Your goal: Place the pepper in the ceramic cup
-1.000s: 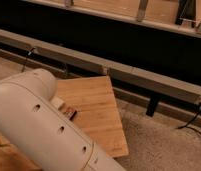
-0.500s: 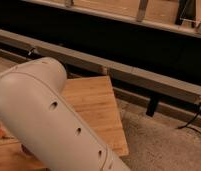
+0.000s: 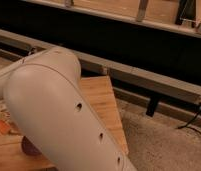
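Blocking view: arm (image 3: 64, 115) filled the left and centre of the shot, so you had little of the table (image 3: 106, 100) to go on.
Gripper: not visible anywhere; prob. hidden behind or below the arm's bulk. You couldn't tell whether it was spread, pressed together or pinching sth.
Pepper: an orange sliver (image 3: 0, 125) showed at the far left edge, just beside the arm's lower-left outline. Likely the pepper, but you saw only a bit of it.
Pepper axis: the visible bit ran roughly left-right w/ a slight downward slant. Tip vs. stem end: can't tell.
Cup: not seen; either covered by the arm or out of shot.
Dark obj: a rounded dark reddish shape (image 3: 28, 146) peeked out under the arm, below and right of the orange sliver, near it but apart. Poss. a bowl, not the cup.
Key relation: pepper vs. gripper couldn't be read, since the gripper was hidden. What you could say: the pepper was at the left side of the shot, left of the arm.
Nearer arm: only one arm on this rig, so no choice to make.
Task stage, est.: pepper looked not to be in any cup, so placing was not yet done; whether it was held, can't tell.
Risk, est.: w/ the cup unseen, you'd have been aiming blind.
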You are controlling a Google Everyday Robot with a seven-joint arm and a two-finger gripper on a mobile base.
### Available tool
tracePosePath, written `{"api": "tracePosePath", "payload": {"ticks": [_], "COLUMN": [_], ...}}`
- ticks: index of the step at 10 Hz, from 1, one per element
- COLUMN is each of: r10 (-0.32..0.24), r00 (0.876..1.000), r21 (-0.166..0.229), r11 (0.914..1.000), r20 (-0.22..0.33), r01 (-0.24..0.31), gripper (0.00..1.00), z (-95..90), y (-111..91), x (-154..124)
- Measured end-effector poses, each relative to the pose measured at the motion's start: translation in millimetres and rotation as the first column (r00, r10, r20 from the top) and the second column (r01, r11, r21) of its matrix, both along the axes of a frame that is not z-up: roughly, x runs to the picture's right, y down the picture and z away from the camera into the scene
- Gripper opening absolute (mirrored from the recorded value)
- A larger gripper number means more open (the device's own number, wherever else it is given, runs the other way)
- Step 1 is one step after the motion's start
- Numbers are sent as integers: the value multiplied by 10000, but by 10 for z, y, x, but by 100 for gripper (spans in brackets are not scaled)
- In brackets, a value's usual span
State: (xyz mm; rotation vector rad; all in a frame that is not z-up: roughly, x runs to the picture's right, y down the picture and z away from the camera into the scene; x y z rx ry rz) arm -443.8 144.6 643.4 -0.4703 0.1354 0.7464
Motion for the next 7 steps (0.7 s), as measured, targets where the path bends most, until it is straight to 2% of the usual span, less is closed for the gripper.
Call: {"api": "tracePosePath", "payload": {"ticks": [3,7], "r10": [288,434], "r00": [9988,9956], "r21": [181,60], "r11": [9994,9991], "r20": [-385,-826], "r01": [-281,-430], "gripper": [0,0], "z": [13,263], "y": [-25,-129], "x": [160,285]}}
